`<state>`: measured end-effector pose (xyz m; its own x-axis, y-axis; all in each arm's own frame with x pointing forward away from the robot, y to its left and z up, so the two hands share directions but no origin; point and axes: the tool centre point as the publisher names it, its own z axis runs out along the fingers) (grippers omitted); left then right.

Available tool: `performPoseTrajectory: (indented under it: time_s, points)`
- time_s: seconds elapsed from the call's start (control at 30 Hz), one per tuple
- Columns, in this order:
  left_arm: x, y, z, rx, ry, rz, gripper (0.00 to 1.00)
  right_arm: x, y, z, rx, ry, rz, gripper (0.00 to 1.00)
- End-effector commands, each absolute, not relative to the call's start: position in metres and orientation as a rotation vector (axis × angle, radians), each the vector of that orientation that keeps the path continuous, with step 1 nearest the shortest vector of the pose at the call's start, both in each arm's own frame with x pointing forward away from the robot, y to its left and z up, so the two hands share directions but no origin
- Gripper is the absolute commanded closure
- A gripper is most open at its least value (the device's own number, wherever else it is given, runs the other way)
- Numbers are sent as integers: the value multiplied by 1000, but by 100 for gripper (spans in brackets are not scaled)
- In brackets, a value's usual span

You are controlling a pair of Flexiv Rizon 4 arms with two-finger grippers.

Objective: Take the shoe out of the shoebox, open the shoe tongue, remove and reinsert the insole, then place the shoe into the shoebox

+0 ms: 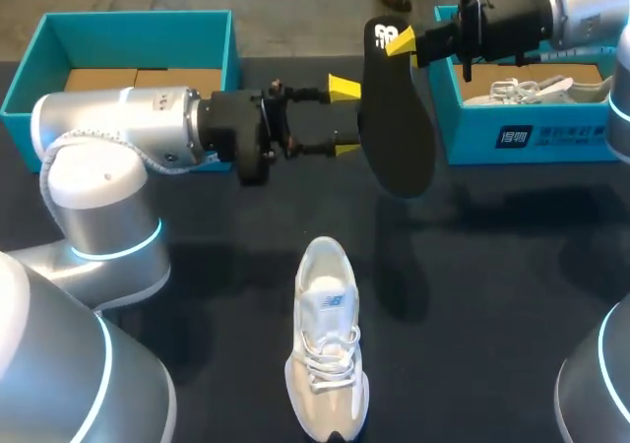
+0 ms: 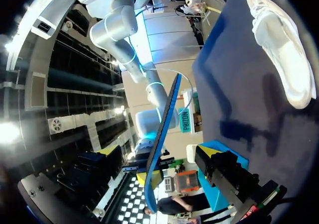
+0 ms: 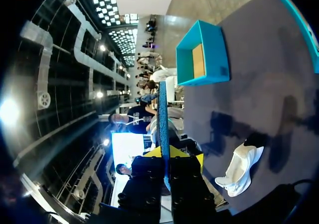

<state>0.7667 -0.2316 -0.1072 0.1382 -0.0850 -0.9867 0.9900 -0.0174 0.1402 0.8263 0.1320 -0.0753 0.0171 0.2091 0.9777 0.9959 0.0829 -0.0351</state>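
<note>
A black insole [image 1: 396, 118] hangs upright above the table, with my right gripper [image 1: 400, 41] shut on its upper end. My left gripper [image 1: 346, 118] is open beside it, its yellow tips level with the insole's near edge and not touching it. In the left wrist view the insole [image 2: 162, 134] shows edge-on ahead, in the gap of the left gripper [image 2: 157, 153]. In the right wrist view the right gripper [image 3: 169, 153] pinches the insole [image 3: 163, 112]. The white shoe [image 1: 326, 349] lies on the dark table near the front, also seen as the shoe [image 2: 281, 45] and the shoe [image 3: 242, 168].
A teal shoebox [image 1: 512, 133] at the back right holds another white shoe [image 1: 536, 89]. A second teal box [image 1: 128, 31] with cardboard inside stands at the back left, behind my left arm; the right wrist view shows this box [image 3: 204, 55] too.
</note>
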Motion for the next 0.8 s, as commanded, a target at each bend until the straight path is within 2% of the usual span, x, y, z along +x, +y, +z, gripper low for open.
performPoseTrajectory:
  time_s: [0.03, 0.13, 0.17, 0.3, 0.4, 0.5, 0.7, 0.8]
  points:
    - [774, -243, -103, 1234, 1021, -1156, 5, 826, 133, -76, -1309, -1380, -1020, 100]
    - [778, -249, -101, 1238, 1012, -1149, 9, 826, 133, -76, -1309, -1380, -1020, 100]
    - [780, -251, -100, 1238, 1012, -1146, 15, 826, 133, -76, -1309, -1380, -1020, 100]
    - [786, -257, -97, 1232, 1007, -1142, 25, 826, 133, -76, -1309, -1380, -1020, 100]
    - [786, -261, -95, 1230, 1000, -1144, 45, 826, 133, -76, -1309, -1380, -1020, 100]
    - [786, -264, -94, 1238, 995, -1147, 48, 826, 133, -76, -1309, -1380, -1020, 100]
    - [788, -270, -95, 1245, 993, -1147, 64, 826, 133, -76, -1309, -1380, -1020, 100]
    - [788, -273, -96, 1250, 994, -1149, 66, 826, 133, -76, -1309, -1380, -1020, 100]
